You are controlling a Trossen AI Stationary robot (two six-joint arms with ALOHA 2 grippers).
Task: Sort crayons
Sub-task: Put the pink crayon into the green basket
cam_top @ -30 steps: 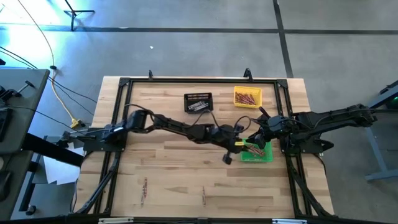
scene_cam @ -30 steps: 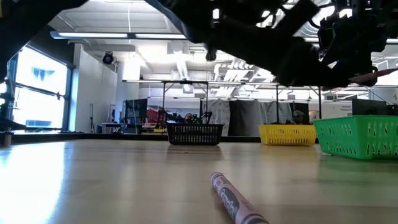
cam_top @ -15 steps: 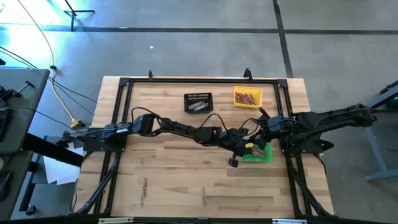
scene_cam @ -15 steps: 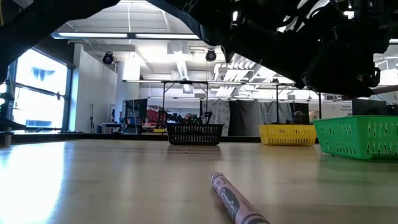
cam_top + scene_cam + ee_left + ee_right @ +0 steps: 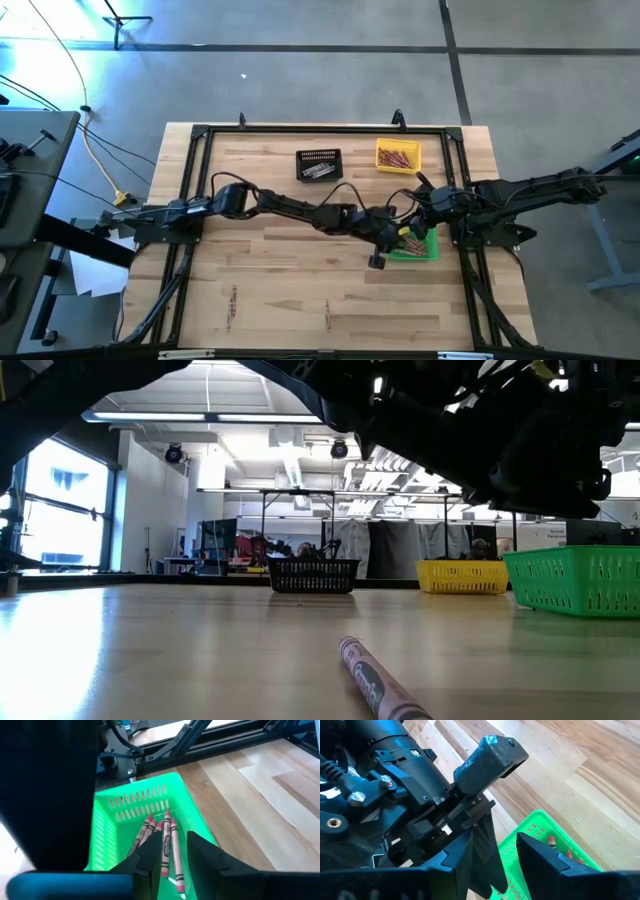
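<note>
Crayons [image 5: 162, 842] lie in the green bin [image 5: 107, 827], directly under and between the left gripper [image 5: 172, 851] fingers [image 5: 207, 851], which stand parted and hold nothing. Right gripper [image 5: 495, 852] hovers beside the same bin, fingers spread and empty, the left arm just ahead of them.

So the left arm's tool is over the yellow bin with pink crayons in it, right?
Not quite: the bin is green, not yellow. The left wrist view shows the left arm's tool above the green bin, with pink crayons lying inside it.
</note>
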